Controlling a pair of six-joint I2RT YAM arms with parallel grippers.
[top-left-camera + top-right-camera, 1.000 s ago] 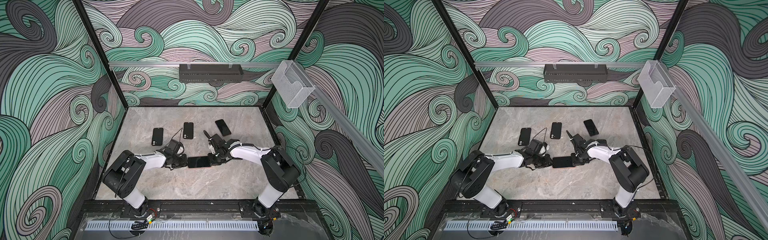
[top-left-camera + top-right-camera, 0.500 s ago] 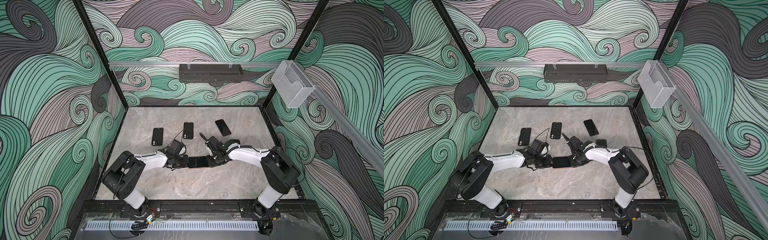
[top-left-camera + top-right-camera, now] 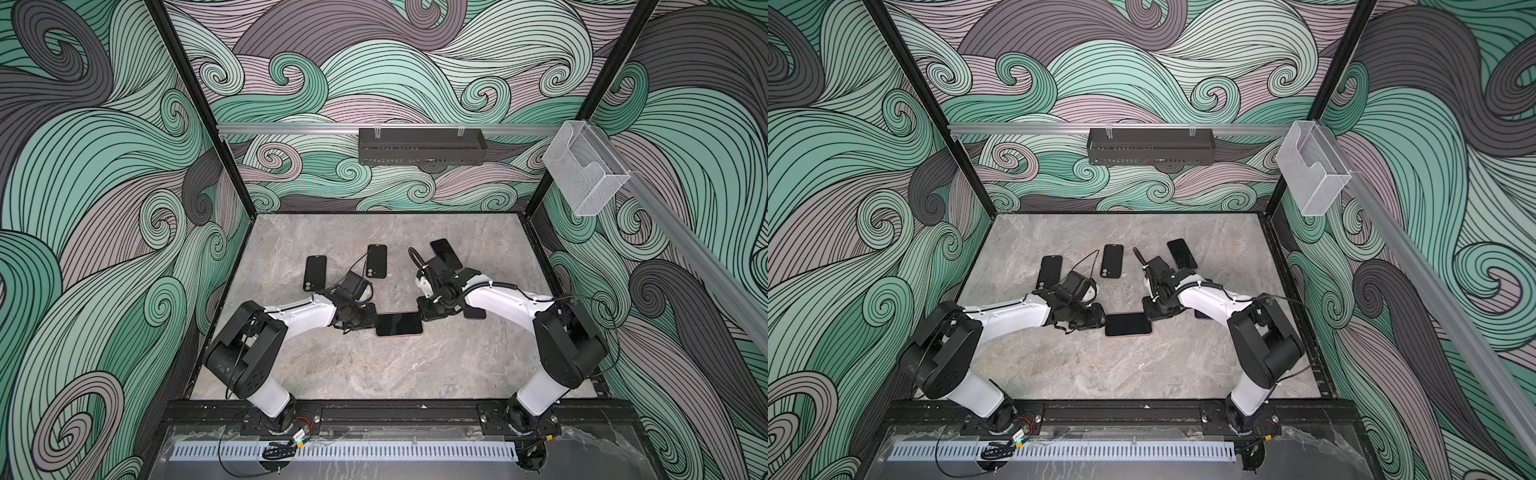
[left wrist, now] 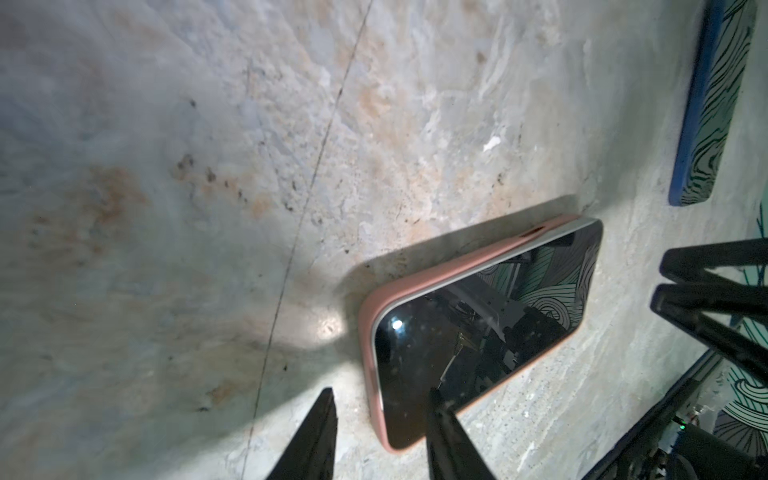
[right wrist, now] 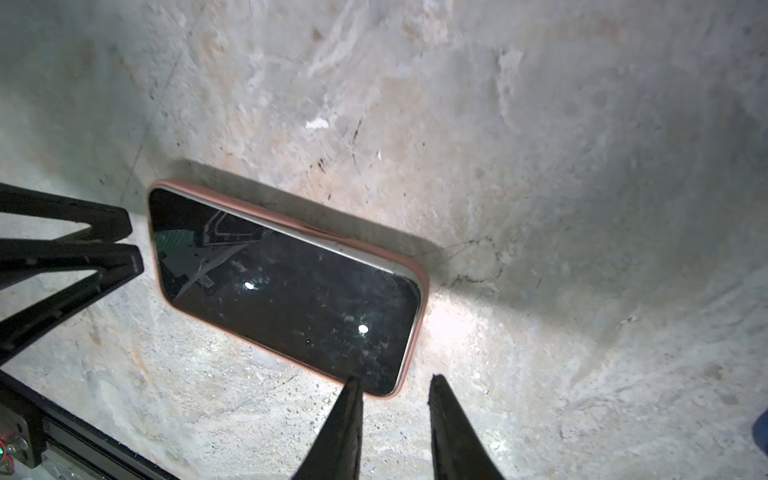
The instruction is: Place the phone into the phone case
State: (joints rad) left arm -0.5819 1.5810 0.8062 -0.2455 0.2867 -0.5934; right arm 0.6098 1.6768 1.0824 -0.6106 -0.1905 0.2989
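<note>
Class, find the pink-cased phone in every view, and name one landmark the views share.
Top view: pink-cased phone at centre of table.
Top view: phone likewise.
Left wrist: phone lower right.
Right wrist: phone left of centre.
Landmark: left tool and right tool at its short ends.

Stereo overhead; close wrist views, opposite ends of phone [image 4: 478, 332]

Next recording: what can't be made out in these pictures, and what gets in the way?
- Flat dark object under the right arm: mostly covered in both top views; phone or case, cannot tell.
- Back-right phone: partly covered by the right arm, both top views.
- Blue-edged glossy object: cut off by the left wrist picture's edge; maybe that same covered object.
</note>
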